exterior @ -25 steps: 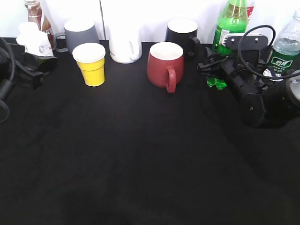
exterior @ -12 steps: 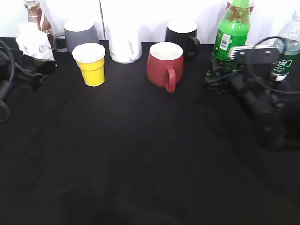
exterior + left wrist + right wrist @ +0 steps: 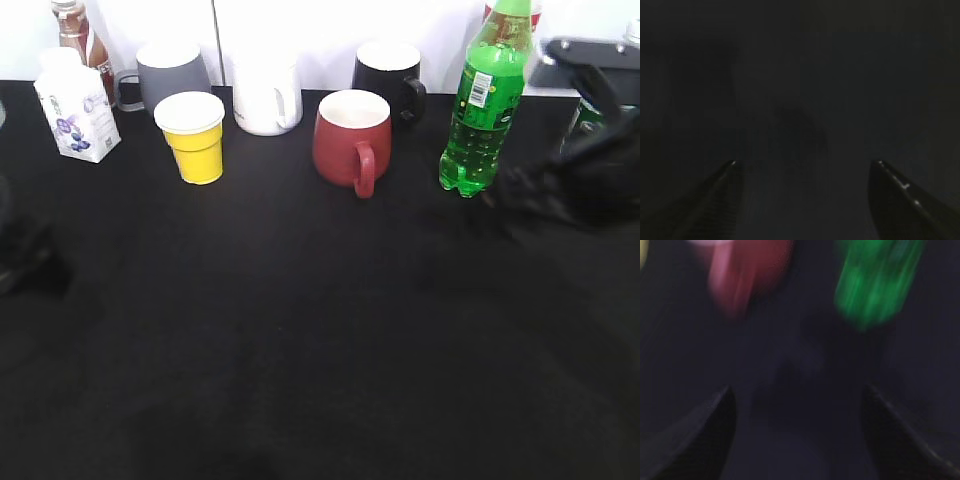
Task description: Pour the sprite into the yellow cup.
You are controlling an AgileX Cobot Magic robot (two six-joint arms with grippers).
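Note:
The sprite [image 3: 482,110], a tall green bottle with a green cap, stands upright at the back right. It is a green blur in the right wrist view [image 3: 875,282]. The yellow cup [image 3: 196,140] stands upright at the back left with its white inside empty. My right gripper [image 3: 797,397] is open and empty, and points at the cloth in front of the sprite. In the exterior view it is a dark blur [image 3: 535,190] just right of the bottle, not touching it. My left gripper [image 3: 804,162] is open and empty over bare black cloth.
A red mug [image 3: 350,138] stands between the cup and the sprite and shows blurred in the right wrist view [image 3: 747,270]. White [image 3: 266,95], grey [image 3: 170,72] and black [image 3: 390,68] mugs line the back. A white carton [image 3: 75,118] and a brown bottle [image 3: 72,25] stand at the far left.
My right gripper has drawn back rightward from the sprite, which now stands free. My left arm has left the white carton and dropped toward the front left edge.

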